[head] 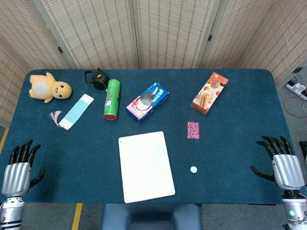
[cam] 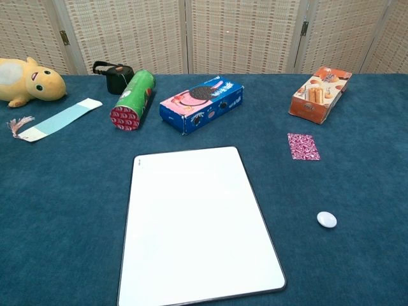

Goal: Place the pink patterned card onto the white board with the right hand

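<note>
The pink card (head: pixel 193 130) lies flat on the blue desk (head: pixel 240 143), just right of the white board (head: pixel 146 166) and level with its far edge, not touching it. In the chest view the card (cam: pixel 303 146) sits apart from the board (cam: pixel 194 223), off its far right corner. A small white disc (head: pixel 194 169) rests on the desk right of the board, nearer than the card.

The right hand (head: pixel 280 160) hovers at the desk's near right edge, well right of the board, fingers spread and holding nothing. The left hand (head: pixel 20 165) sits at the near left edge, well left of the board, fingers likewise spread and empty.

Beyond the board stand an orange box (head: pixel 209 92) to the far right, a blue cookie box (head: pixel 147 101), a green can (head: pixel 112 99) on its side, a black item (head: pixel 97 79), a pale blue bookmark (head: pixel 76 111) and a yellow plush (head: pixel 48 86) far left.
</note>
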You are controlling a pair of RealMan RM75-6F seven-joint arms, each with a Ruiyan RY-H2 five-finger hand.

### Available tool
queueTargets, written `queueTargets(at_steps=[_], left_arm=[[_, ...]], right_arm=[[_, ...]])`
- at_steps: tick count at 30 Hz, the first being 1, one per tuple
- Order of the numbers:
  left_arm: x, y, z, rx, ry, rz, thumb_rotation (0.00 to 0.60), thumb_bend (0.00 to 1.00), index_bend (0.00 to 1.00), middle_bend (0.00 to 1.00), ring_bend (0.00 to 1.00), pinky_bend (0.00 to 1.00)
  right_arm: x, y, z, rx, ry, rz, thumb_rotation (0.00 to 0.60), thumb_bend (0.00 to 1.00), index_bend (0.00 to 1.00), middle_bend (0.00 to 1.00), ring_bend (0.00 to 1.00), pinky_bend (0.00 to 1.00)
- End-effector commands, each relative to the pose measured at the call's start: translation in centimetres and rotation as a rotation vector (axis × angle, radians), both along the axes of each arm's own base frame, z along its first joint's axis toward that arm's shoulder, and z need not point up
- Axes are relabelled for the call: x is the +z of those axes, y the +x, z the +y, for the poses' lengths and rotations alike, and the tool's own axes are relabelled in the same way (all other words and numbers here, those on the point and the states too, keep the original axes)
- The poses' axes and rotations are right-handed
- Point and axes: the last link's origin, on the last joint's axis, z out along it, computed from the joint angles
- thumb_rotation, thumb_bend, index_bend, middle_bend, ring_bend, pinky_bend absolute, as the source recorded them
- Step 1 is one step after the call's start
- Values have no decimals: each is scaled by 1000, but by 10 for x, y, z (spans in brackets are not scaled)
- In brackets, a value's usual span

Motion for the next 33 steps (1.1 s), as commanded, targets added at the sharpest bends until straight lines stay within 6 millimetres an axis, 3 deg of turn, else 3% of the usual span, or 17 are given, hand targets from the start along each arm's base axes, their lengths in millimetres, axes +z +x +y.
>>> queueTargets(at_steps=[1, 14, 20, 25, 33], left_arm=[[-1, -1, 0, 7, -6, 2, 600, 448, 158, 62, 94, 0], [0, -7, -1, 24, -17, 2, 600, 448, 167, 62, 94, 0], [-3, -10, 0, 22, -30, -7, 600, 448, 176, 62, 94, 0], [-4, -14, -2, 30, -34, -13, 600, 448, 184, 62, 94, 0], [-3, -20, -6, 35, -35, -24, 600, 448, 194, 62, 94, 0]], right_arm=[[-1, 1, 0, 4, 4, -5, 537, 183, 248, 206, 145, 63], [-10, 7, -16, -32, 54, -21, 536, 183, 233, 204, 158, 67], [-23, 17, -52, -92, 145, -15, 535, 183, 218, 179, 158, 102], [-44, 35, -85, -88, 205, -15, 533, 183, 191, 167, 158, 106], [-84, 66, -123, -109, 344, -11, 533, 183, 34, 79, 68, 106]])
